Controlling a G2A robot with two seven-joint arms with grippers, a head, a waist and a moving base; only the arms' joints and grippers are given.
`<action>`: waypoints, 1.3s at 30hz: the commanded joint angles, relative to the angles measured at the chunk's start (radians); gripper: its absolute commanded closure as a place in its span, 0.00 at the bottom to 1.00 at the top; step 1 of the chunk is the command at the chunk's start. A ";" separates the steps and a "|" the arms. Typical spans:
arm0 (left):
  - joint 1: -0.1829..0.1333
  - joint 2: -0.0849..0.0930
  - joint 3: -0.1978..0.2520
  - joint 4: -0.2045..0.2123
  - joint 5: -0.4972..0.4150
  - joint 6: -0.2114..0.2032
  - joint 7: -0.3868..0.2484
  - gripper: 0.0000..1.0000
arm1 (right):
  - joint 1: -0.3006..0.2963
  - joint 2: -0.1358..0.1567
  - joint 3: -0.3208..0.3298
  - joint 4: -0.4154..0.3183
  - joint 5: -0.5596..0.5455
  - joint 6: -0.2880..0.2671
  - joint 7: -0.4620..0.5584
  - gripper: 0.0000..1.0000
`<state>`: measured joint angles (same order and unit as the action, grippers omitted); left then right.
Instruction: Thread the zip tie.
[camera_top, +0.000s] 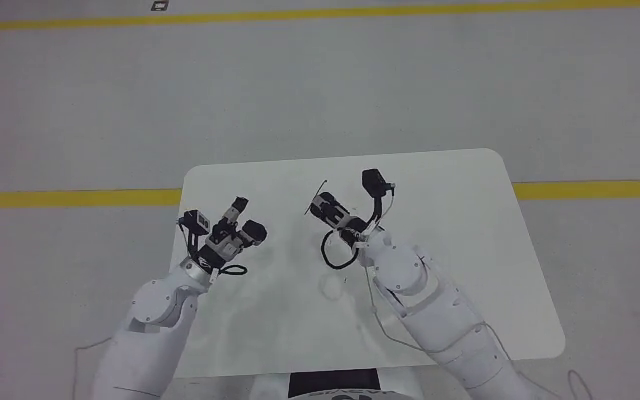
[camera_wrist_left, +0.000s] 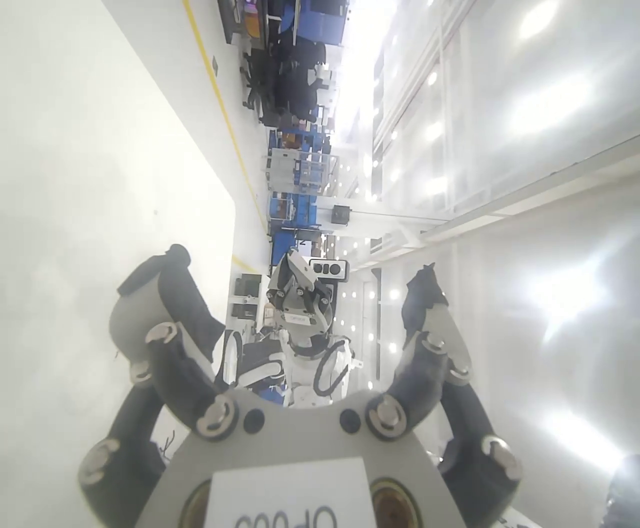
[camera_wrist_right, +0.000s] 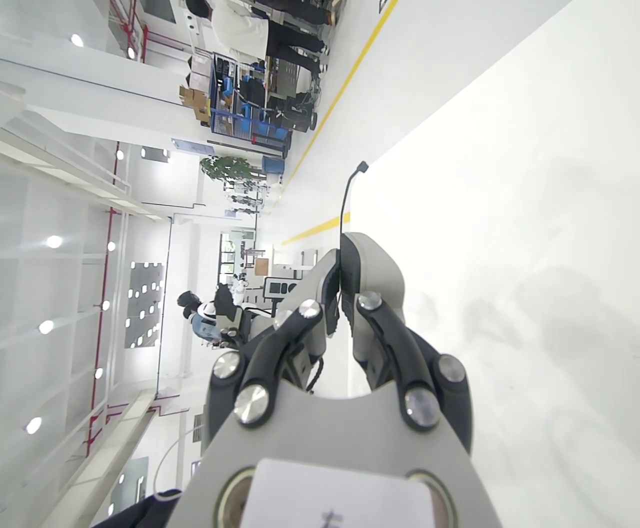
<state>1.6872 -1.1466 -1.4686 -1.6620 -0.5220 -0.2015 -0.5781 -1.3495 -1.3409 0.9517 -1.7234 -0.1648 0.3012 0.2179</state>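
The right hand (camera_wrist_right: 346, 247) was closed tight on the zip tie (camera_wrist_right: 345, 210), its two fingers pressed together with the thin black strap pinched between them. The strap stood out past the fingertips, bent a little near its far end, and finished in a small square head (camera_wrist_right: 362, 165). That free end hung in the air above the white desk (camera_wrist_right: 500, 200), touching nothing. From above, the right hand (camera_top: 323, 206) sat over the middle of the desk (camera_top: 450, 200), a little towards its far edge, and the zip tie (camera_top: 319, 189) showed as a short dark sliver poking from it towards that edge. The left hand (camera_top: 246, 220) was over the left part of the desk, well apart from the right one and from the zip tie. The left hand (camera_wrist_left: 295, 285) was spread wide, its dark fingers (camera_wrist_left: 165, 280) far apart and nothing between them, and it was above the desk (camera_wrist_left: 75, 200).
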 joint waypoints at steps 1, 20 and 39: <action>0.000 0.000 0.000 0.000 0.000 0.000 0.000 0.00 | 0.000 0.000 0.000 0.000 0.000 0.000 0.000 1.00; -0.106 -0.019 0.146 0.088 -0.033 -0.070 -0.054 0.00 | -0.046 -0.023 -0.046 -0.002 0.058 -0.034 -0.101 1.00; -0.111 -0.018 0.168 0.081 0.007 -0.100 -0.062 0.00 | -0.083 -0.028 -0.059 -0.011 0.007 -0.014 -0.185 1.00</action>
<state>1.5764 -1.1641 -1.3002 -1.5804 -0.5138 -0.3025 -0.6405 -1.4320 -1.3694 0.8923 -1.7349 -0.1586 0.2869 0.0328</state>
